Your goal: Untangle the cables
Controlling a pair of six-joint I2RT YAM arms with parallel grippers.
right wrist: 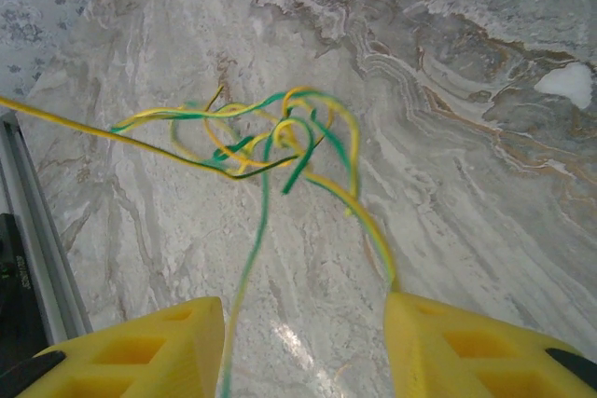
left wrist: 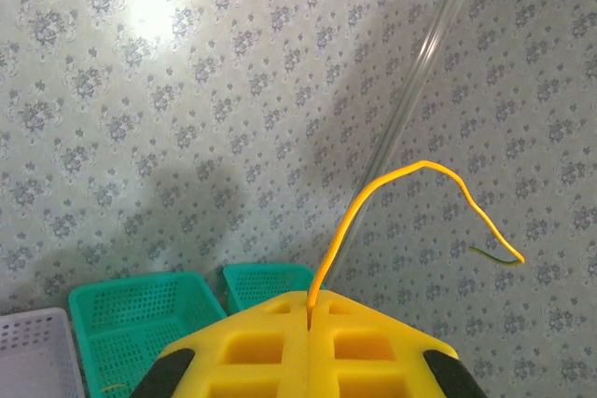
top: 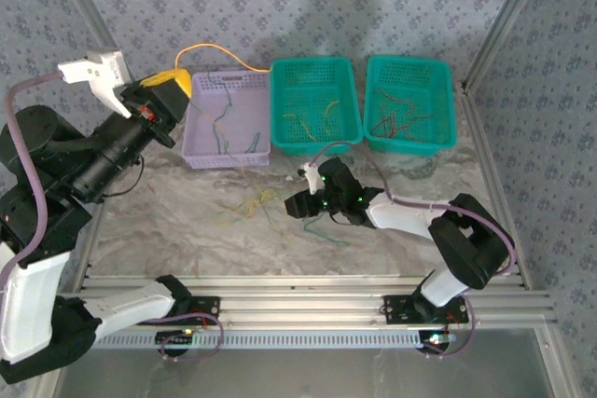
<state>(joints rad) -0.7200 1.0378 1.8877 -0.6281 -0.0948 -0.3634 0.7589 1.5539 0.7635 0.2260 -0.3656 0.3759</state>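
You see a glossy marble-patterned table (right wrist: 485, 184), perforated plastic baskets (top: 312, 63), matt yellow plastic fingers (right wrist: 140, 351), smooth-coated cables (right wrist: 270, 104) and ribbed metal rails (top: 308, 297).

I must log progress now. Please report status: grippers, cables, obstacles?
Left gripper shut on yellow cable, raised. Right gripper open, low over green-yellow tangle on table. Tangle not yet undone. Baskets behind, apart from it.

Marbled table (top: 168, 221), far edge
Lilac basket (top: 224, 159) at eleven o'clock, teal basket (top: 312, 146) at twelve, second teal basket (top: 410, 145) at one.
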